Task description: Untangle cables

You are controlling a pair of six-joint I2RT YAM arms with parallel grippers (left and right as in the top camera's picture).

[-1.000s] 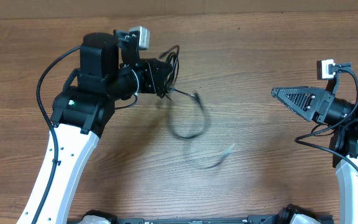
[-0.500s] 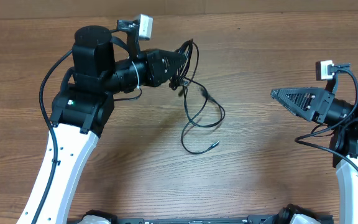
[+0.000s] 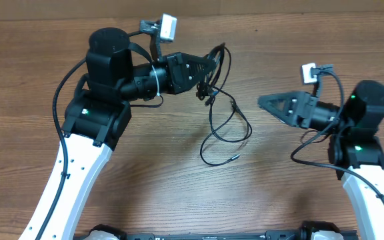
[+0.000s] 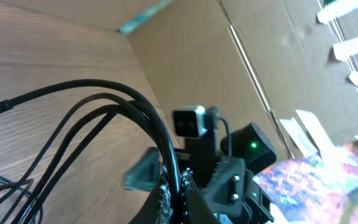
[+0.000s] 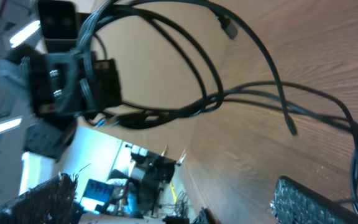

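Pinching the two thin black bendy cables (image 3: 209, 107) near their top, the left gripper (image 3: 211, 65) is squeezing them tight between its jaws at about 12 o'clock above the brown wooden table (image 3: 145, 187). Loose strands are hanging down and dangling in loops toward the middle, one small plug end (image 3: 234, 159) pointing to 3 o'clock. The right gripper (image 3: 264, 103) is hovering at 3 o'clock, near the cables but not touching, its jaws spread wide and holding nothing.
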